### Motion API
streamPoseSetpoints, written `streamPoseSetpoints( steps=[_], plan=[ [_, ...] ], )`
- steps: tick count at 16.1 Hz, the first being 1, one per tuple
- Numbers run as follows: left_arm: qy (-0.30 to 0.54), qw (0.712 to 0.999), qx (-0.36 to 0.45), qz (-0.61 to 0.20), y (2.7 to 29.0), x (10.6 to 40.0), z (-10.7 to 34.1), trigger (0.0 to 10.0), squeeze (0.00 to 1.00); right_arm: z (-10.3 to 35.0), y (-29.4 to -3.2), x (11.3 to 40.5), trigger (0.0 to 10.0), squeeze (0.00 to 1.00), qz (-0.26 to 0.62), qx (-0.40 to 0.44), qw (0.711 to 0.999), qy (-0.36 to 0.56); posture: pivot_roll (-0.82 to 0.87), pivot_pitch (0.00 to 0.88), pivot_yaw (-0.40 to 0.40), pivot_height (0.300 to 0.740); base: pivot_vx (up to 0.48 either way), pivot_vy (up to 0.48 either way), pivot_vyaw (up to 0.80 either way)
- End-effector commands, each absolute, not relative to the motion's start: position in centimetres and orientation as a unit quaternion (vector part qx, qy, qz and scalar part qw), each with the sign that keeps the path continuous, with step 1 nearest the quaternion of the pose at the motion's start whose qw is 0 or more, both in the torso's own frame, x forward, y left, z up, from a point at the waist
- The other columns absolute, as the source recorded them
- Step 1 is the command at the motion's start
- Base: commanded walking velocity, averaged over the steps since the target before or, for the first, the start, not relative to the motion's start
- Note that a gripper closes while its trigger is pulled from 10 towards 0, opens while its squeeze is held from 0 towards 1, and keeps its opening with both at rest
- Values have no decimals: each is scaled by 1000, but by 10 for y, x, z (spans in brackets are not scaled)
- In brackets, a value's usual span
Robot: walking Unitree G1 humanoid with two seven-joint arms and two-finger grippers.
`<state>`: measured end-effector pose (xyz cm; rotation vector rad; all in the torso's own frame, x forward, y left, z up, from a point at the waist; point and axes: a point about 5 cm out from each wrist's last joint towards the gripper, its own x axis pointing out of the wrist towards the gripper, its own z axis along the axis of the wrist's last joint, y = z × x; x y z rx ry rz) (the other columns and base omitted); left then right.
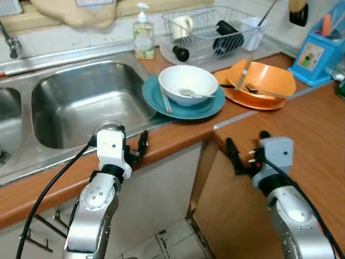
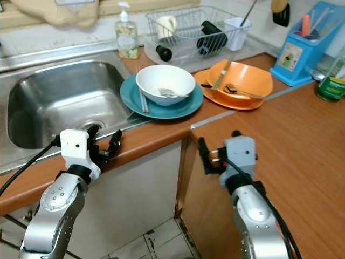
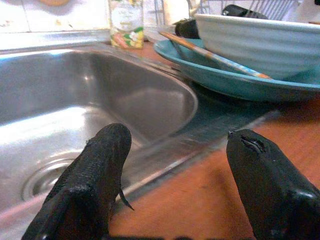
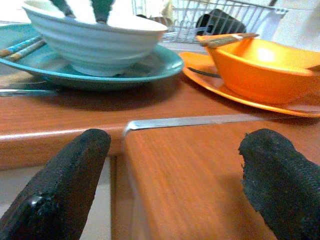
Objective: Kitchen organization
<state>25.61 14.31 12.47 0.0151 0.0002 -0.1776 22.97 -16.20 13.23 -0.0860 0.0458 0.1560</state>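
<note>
The left end effector (image 1: 135,145) hovered at the front edge of the wooden bench (image 1: 318,140), its two black fingers (image 3: 95,175) spread and gripping nothing, just in front of the steel sink (image 1: 81,102). The right end effector (image 1: 241,156) hung over the corner of the bench's side wing, its fingers likewise spread apart and empty.

Beyond both, between them and a little further back, a white bowl (image 1: 187,82) with a spoon (image 1: 191,93) in it sat on a teal plate (image 1: 205,109), which slightly overhung the sink's rim. A pair of chopsticks (image 1: 163,91) lay on that plate's left side, their long axis running roughly away from the robot. Just to the right, touching or nearly touching the teal plate, an orange bowl (image 1: 267,78) stood on an orange plate (image 1: 237,94) with utensils resting across it. Behind these stood a wire dish rack (image 1: 210,32), a soap bottle (image 1: 144,35) and a blue utensil holder (image 1: 318,56).

The stacked dishes lay ahead of both arms. The left looked nearer the teal plate and chopsticks, the right nearer the orange set, so either reach would likely go forward and slightly inward.
</note>
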Motion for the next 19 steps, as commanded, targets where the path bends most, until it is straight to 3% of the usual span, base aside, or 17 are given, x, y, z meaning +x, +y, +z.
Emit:
streamPoseSetpoints(
  steps=[1,8,10,12,19],
  plan=[
    [-17,997,15,-79,149,256,131,10000,0,134,-160,230,10000,0,86,-37,995,24,-141,0,-7,740,315,0,0],
    [-37,996,12,-74,151,257,139,10000,0,137,-158,231,10000,0,97,-63,993,17,-140,0,-11,740,358,0,0],
    [-39,996,9,-74,151,256,140,10000,0,137,-156,230,10000,0,107,-81,991,15,-139,0,-11,740,356,0,800],
    [-39,997,8,-69,152,255,141,10000,0,134,-156,229,10000,0,98,-44,994,20,-137,0,-12,740,0,0,400],
    [-37,996,15,-83,152,250,142,10000,0,131,-159,226,10000,0,85,-41,995,27,-135,0,-12,740,0,0,0]
  ],
)
